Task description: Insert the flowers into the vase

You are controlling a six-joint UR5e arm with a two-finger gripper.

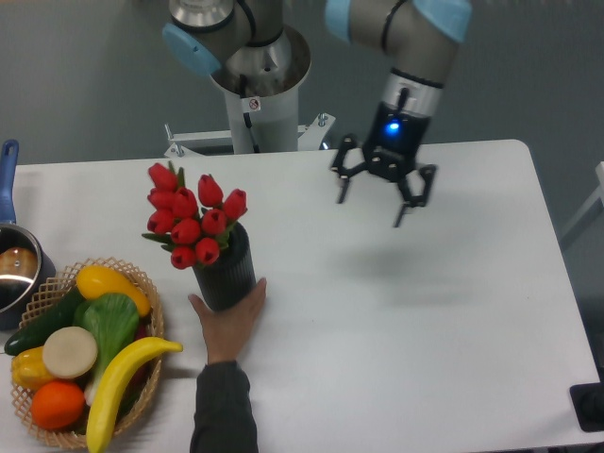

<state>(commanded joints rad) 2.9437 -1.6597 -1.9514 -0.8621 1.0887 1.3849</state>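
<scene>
flowers [193, 219] in vase [226, 271], gripper [373, 202] spread, no legible writing

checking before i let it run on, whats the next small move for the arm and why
Probably none toward the vase: hold the gripper where it is, or ease it farther away. The flowers already stand in the vase, the jaws are open and empty, and a person's hand is wrapped around the vase's base, so moving back in risks hitting it.
</scene>
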